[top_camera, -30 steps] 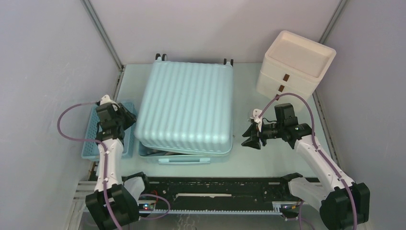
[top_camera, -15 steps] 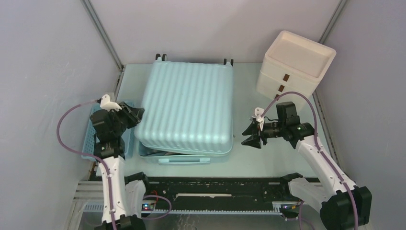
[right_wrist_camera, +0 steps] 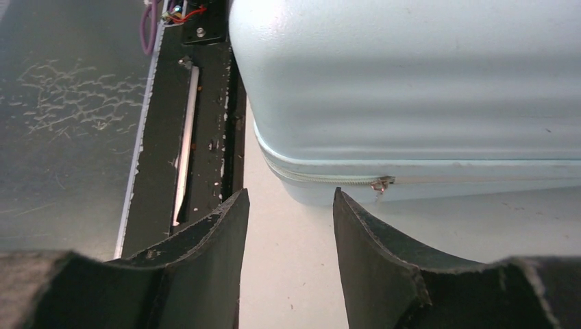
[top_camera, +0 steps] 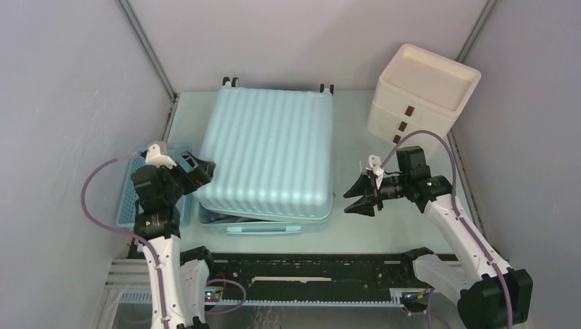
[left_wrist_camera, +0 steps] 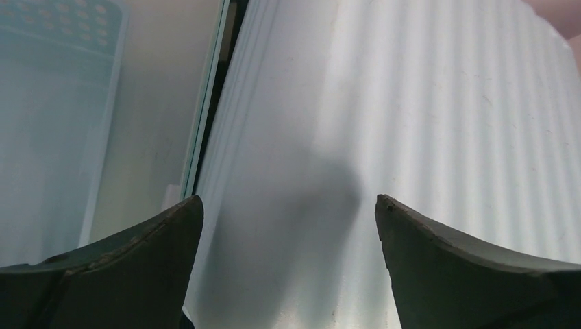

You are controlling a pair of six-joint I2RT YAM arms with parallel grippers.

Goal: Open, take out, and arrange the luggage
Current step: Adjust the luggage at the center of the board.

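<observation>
The luggage (top_camera: 267, 151) is a pale mint-blue ribbed suitcase lying flat in the middle of the table, wheels at the far side. Its lid sits slightly askew, with a dark gap along the near left edge. My left gripper (top_camera: 199, 173) is open wide at the lid's left edge; in the left wrist view the ribbed lid (left_wrist_camera: 411, 103) fills the space beyond the left gripper (left_wrist_camera: 288, 205), which holds nothing. My right gripper (top_camera: 351, 202) is open just right of the suitcase's near right corner. In the right wrist view the right gripper (right_wrist_camera: 289, 199) faces the zip seam, and the zip pull (right_wrist_camera: 381, 183) lies just past the right fingertip.
A small blue slatted basket (top_camera: 134, 199) stands left of the suitcase, under my left arm. A cream-white box with brown tabs (top_camera: 418, 96) stands at the back right. A black rail (top_camera: 308, 271) runs along the near edge. Walls close in on both sides.
My left gripper has opened wide and shifted right onto the lid's left edge, rising as it went. My right gripper has risen slightly and parted a little.
</observation>
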